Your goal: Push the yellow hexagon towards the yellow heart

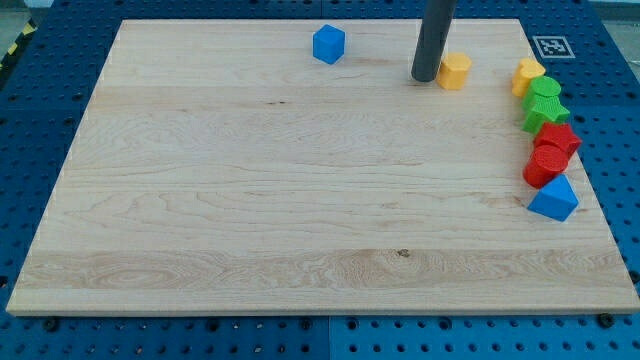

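The yellow hexagon lies near the view's top, right of centre. The yellow heart lies further right, near the board's right edge, at the top of a column of blocks. My tip is the lower end of the dark rod. It stands just left of the yellow hexagon, touching it or nearly so. The gap between hexagon and heart is roughly one and a half block widths.
Below the heart, a column runs down the right edge: a green block, a green star-like block, a red star-like block, a red round block, a blue triangle. A blue cube lies at the top centre. The wooden board rests on a blue pegboard table.
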